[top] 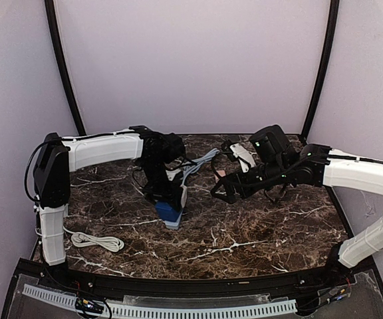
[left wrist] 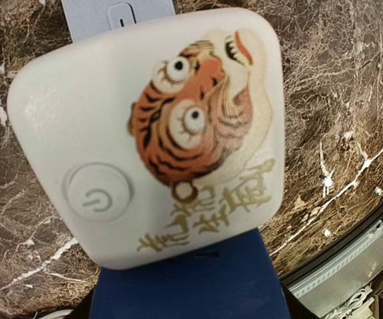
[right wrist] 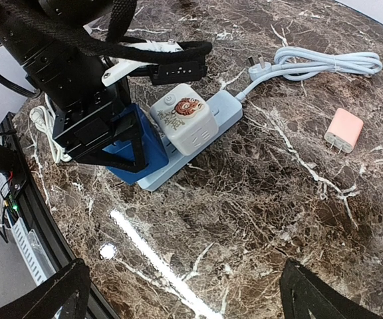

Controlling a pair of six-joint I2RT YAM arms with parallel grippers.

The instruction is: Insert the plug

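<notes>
Plug (right wrist: 344, 130), pink, well beyond spread right fingers (right wrist: 324, 292); left fingers (right wrist: 135, 143), gripping a blue block.

The white cube plug (right wrist: 185, 126), printed with an orange tiger and a power button, sits on the pale blue power strip (right wrist: 219, 107). A pink plug (right wrist: 344, 130) lies flat, well apart from the strip

Top camera overlooks the table (top: 245, 246); both wrist cameras share the tiger cube (left wrist: 151, 133), left closest.

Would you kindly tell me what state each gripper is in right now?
Left gripper: closed, holding a blue block.
Right gripper: open, holding nothing.
</notes>
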